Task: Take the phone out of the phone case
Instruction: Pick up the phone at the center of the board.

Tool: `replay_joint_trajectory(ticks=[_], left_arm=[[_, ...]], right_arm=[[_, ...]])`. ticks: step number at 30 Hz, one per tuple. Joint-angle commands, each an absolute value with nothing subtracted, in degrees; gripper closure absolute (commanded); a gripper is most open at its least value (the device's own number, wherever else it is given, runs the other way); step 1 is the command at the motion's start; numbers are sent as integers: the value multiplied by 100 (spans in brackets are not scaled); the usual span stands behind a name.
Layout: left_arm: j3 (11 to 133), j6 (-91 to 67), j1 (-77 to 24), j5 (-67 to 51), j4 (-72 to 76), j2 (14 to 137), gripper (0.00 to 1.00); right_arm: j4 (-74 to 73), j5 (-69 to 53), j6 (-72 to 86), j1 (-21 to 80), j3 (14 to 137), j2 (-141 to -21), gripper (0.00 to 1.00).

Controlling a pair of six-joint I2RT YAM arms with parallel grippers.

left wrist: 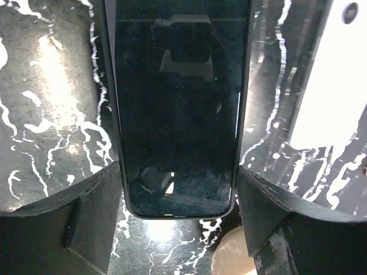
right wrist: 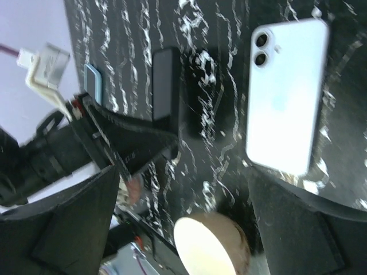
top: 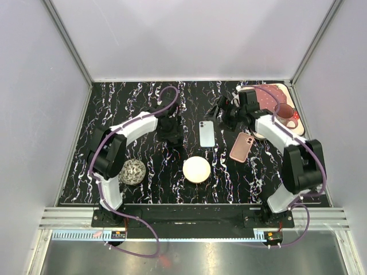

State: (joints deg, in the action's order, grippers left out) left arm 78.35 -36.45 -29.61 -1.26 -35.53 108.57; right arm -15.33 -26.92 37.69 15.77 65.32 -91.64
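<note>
Black marbled table (top: 114,97), grey walls (top: 189,34), phone (top: 206,133) centre.

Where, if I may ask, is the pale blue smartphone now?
Top view: the pale blue smartphone lies mid-table between the left gripper and the pink phone case, beyond the round cream disc.

Bright even overhead light; glare on glossy table (left wrist: 46,69); near fingers (right wrist: 63,229) blurred in wrist views.
</note>
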Motion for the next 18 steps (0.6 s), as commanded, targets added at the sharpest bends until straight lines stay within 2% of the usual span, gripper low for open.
replay_joint_trajectory(ticks=[1, 7, 14, 18], left_arm=[[7866, -3533, -2971, -659, -3015, 10354, 35], [7673, -3639, -2918, -1116, -2778, 10248, 35], [7620, -3595, -2918, -1248, -2751, 10169, 36], [7620, -3586, -2918, -1344, -2751, 10073, 36]], right_arm=[[-642, -3462, 4587, 1679, 7162, -10069, 4], [-53, -3717, 5457, 1810, 7488, -11126, 10], [175, -3831, 5510, 2302, 7848, -11777, 16], [272, -3972, 5590, 2469, 7998, -12093, 30]])
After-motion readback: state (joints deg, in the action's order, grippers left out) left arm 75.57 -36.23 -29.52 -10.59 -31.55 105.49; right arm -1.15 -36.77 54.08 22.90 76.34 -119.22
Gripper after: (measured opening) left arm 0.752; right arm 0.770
